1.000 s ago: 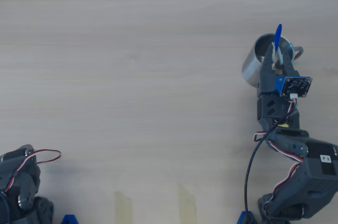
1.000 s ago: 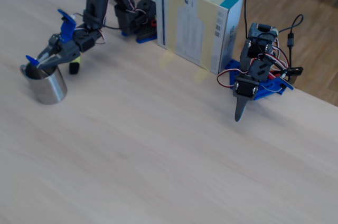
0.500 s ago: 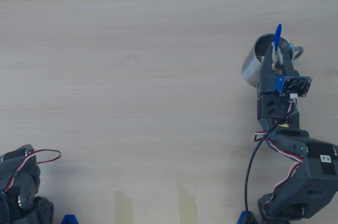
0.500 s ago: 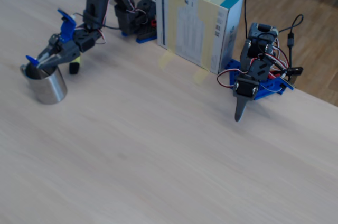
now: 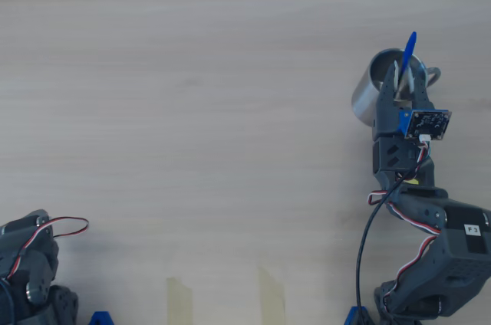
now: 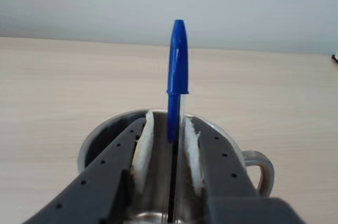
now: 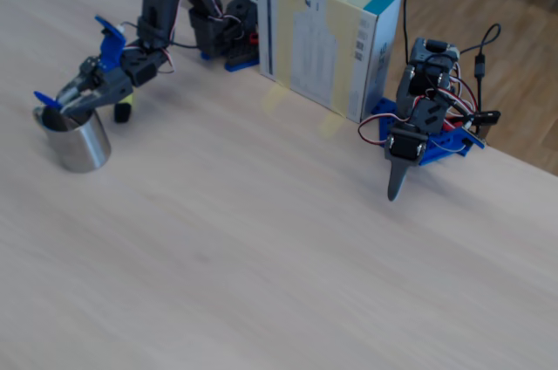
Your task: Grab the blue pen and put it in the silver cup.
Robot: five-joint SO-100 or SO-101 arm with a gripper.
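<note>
The silver cup (image 5: pixel 364 100) stands on the wooden table at the right in the overhead view and at the far left in the fixed view (image 7: pixel 85 148). The blue pen (image 6: pixel 178 60) stands in the cup, cap up, its clear barrel reaching down to the bottom. The cap leans past the far rim in the overhead view (image 5: pixel 410 44). My gripper (image 6: pixel 169 119) reaches into the cup's mouth with its white pads (image 6: pixel 142 145) on either side of the pen. The jaws are slightly parted, with a gap between the left pad and the barrel. The cup's handle (image 6: pixel 261 164) points right.
A second arm (image 7: pixel 420 130) is parked at the right of the fixed view, also at the overhead view's bottom left (image 5: pixel 31 264). A white and teal box (image 7: pixel 327 38) stands at the table's back. A small yellow object (image 7: pixel 125 110) lies under my arm. Tape strips (image 5: pixel 180 298) mark the table edge.
</note>
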